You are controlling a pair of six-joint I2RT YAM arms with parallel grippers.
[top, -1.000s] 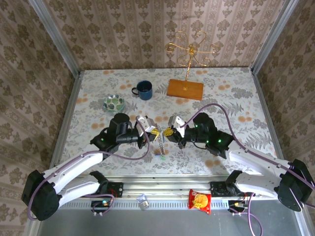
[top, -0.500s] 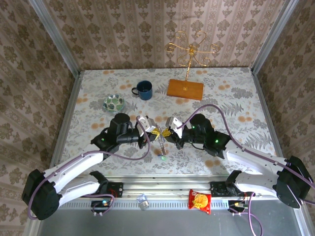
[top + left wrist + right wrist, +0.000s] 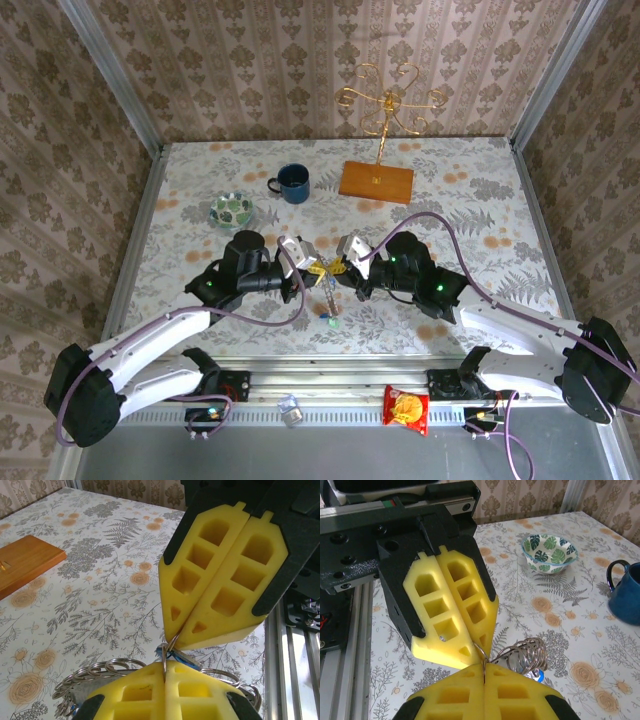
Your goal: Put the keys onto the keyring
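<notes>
Both arms reach in low over the worktop point(image 3: 480, 200) from either side. Left arm point(image 3: 150, 345) comes in from the near left, elbow bent, wrist turned inward. Right arm point(image 3: 510, 320) mirrors it from the near right. My two sets of jaws meet nose to nose just near of the worktop centre, tips almost touching, raised off the surface.

Left jaws: fully closed, yellow pads point(image 3: 150, 692) pressed flat together, a thin wire loop nipped in the seam. Right jaws: also closed, pads point(image 3: 470, 700) together, the same sort of thin loop caught at the tip. So each side pinches the keyring point(image 3: 328, 295) between them.

Keyring: silvery, coiled and chain-like. Left wrist view shows it point(image 3: 107, 669) bunched as overlapping rings just behind my left pads. Right wrist view shows it point(image 3: 525, 652) as a spiral of rings rising beside my right pads. From above it hangs down from the pinch point toward the worktop.

Keys point(image 3: 331, 321): a small blue-green bit at the low end of the hanging chain, at or close to the surface, can't tell which. A blue tag point(image 3: 538, 676) peeks out beside the coil. Can't tell how many keys, too small and partly hidden.
</notes>
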